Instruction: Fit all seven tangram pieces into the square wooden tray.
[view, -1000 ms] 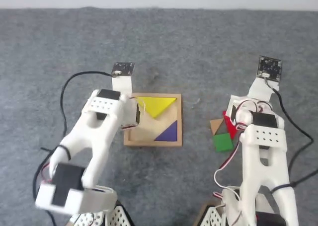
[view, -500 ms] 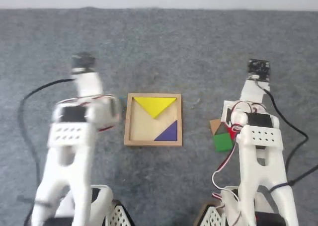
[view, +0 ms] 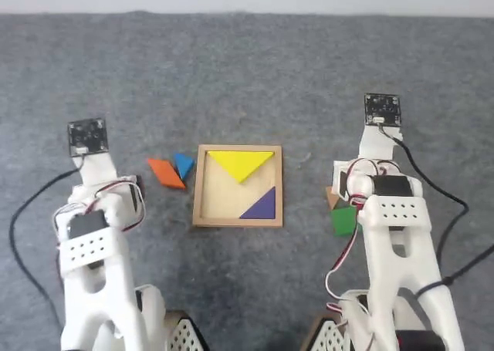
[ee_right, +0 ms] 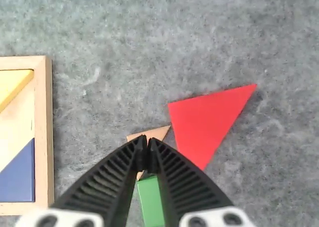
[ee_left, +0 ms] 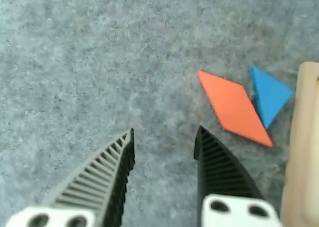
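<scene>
Two of seven pieces seated; five wait on the grey counter point(view: 255, 73).

The square wooden tray point(view: 236, 223) lies at the centre, with a large yellow triangle point(view: 241, 163) along its far edge and a purple triangle point(view: 262, 206) in its near right corner. Right of it, well apart, a red triangle point(ee_right: 207, 119), a green square point(view: 344, 220) and a small tan triangle point(ee_right: 152, 133) cluster under the right claw point(ee_right: 147, 138), whose jaws are pressed together on nothing. Just left of the tray lie an orange parallelogram point(view: 166, 173) and a small blue triangle point(view: 184, 164). The left claw point(ee_left: 165, 131) hangs near them, jaws apart and empty. The pieces look thin, stiff and light, likely to slide when nudged. Pinching across two opposite edges seems safest, the parallelogram by its long sides.
</scene>
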